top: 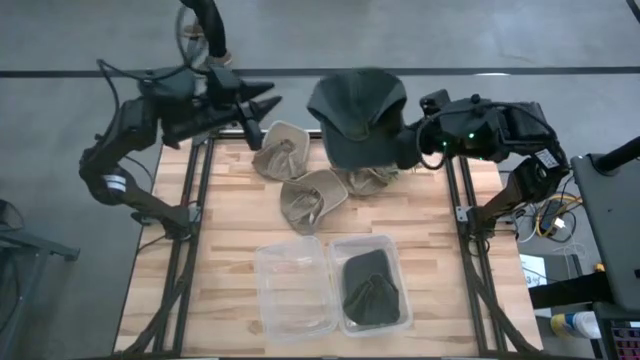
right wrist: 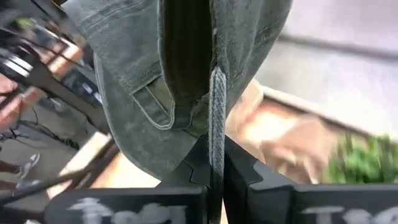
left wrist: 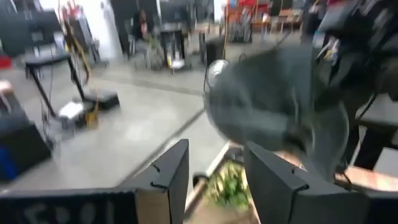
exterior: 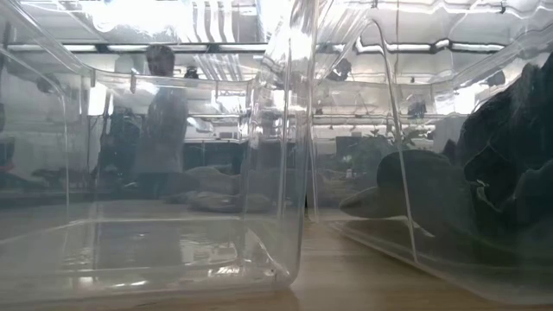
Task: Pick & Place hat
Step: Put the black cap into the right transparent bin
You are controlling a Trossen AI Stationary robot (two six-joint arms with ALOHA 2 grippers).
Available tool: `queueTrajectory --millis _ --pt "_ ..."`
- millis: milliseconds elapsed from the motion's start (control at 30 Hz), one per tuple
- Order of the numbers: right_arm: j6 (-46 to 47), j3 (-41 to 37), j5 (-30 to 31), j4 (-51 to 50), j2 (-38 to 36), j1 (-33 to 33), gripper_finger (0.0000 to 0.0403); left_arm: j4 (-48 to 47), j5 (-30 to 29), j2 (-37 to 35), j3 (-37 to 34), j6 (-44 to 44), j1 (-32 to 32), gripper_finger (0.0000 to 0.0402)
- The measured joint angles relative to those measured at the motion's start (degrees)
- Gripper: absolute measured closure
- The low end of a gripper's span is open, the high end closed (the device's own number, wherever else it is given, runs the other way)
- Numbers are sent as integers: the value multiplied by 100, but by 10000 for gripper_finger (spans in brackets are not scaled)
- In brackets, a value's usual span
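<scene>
A dark grey-green cap (top: 355, 115) is lifted over the table's far edge, and my right gripper (top: 408, 145) is shut on it from the right. The right wrist view shows the cap (right wrist: 143, 93) hanging in front of that gripper (right wrist: 216, 177). My left gripper (top: 268, 105) hovers open near the far left corner, pointing toward the cap (left wrist: 280, 112) without touching it; its fingers (left wrist: 171, 171) stand apart. Three beige hats (top: 312, 200) lie on the wooden table. Another dark hat (top: 370, 288) rests inside the right clear bin. My right gripper pinches the cap's rim edge (right wrist: 216, 106) between its two fingers (right wrist: 245, 171), the band running edge-on into the gap. The fingers come slanting down from the table's right side. The cap is lifted clear of the table, its crown up.
Two clear plastic bins sit side by side at the table's near edge, the left bin (top: 295, 285) holding nothing and the right bin (top: 392, 250) holding a dark hat (exterior: 432, 199). A person (exterior: 160, 121) stands in the room beyond. Bare wood lies left of the bins.
</scene>
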Motion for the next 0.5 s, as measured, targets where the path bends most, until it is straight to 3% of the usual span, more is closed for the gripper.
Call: queueTrajectory --millis 367,500 --pt "2231 -33 -2029 -770 201 278 394 747 13 -172 2 497 0 255" --pt "2918 -58 -2295 -769 348 600 392 743 19 -183 0 580 0 255"
